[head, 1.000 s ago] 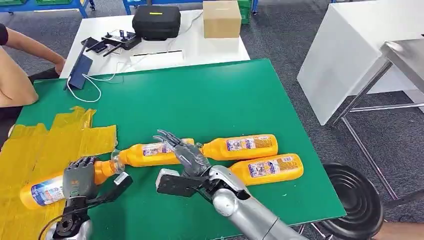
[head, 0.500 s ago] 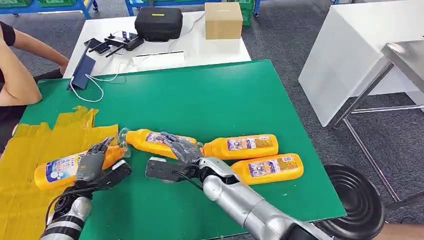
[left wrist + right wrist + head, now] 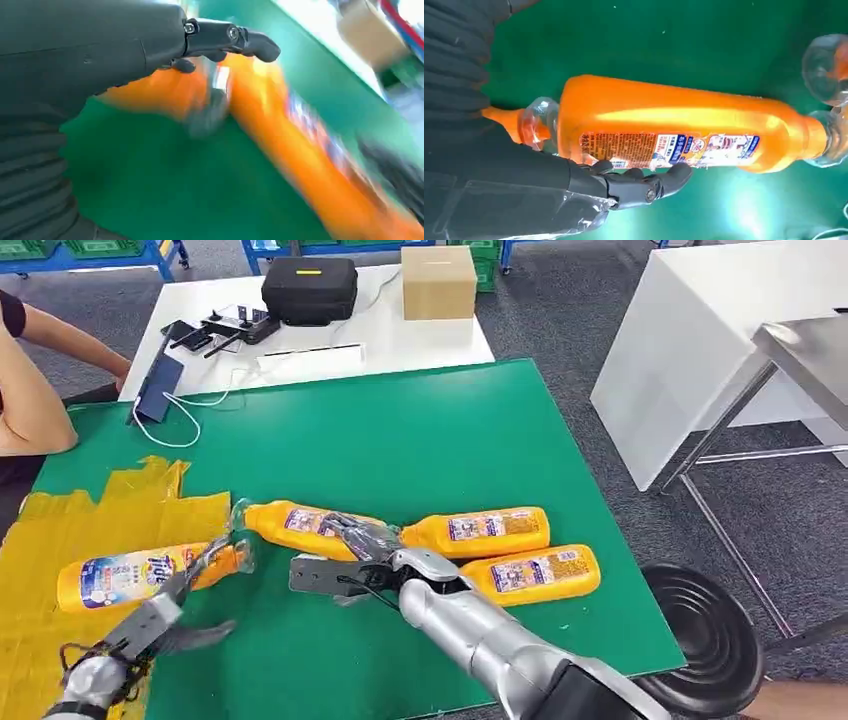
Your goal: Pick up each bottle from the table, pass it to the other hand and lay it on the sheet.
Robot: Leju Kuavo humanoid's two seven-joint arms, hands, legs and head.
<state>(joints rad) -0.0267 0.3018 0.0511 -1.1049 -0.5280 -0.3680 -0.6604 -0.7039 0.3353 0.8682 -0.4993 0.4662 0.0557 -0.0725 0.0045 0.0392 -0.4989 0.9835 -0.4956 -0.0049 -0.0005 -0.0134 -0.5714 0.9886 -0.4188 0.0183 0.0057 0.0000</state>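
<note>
Head view: your left hand (image 3: 175, 585) is low at the near-left of the green table (image 3: 450, 440), fingers spread, holding nothing. The bottle on the sheet (image 3: 140, 575) lies on its side just beyond that hand's fingertips, body on the yellow sheet (image 3: 60, 530), capped neck poking off the sheet edge onto green; can't tell if the fingertips touch it.

Your right hand (image 3: 365, 540) lies over the middle bottle (image 3: 300, 523), fingers draped across its label. Right wrist view backs this up: fingers (image 3: 649, 185) reach along the label side of that bottle (image 3: 674, 125), thumb side is hidden, so can't tell whether it's really gripped (bottle looks flat on the table).

Just right of your right hand, the third bottle (image 3: 485, 530) lies on its side, neck pointing toward the hand. The fourth bottle (image 3: 535, 573) lies just nearer than it, roughly parallel.

Left wrist view is motion-blurred: a finger (image 3: 230, 40) extended over an orange bottle blur.

Far beyond both hands, a white table (image 3: 420, 335) carries a black case (image 3: 308, 285) and a cardboard box (image 3: 438, 280). A person's arm (image 3: 40, 390) is at far left.
</note>
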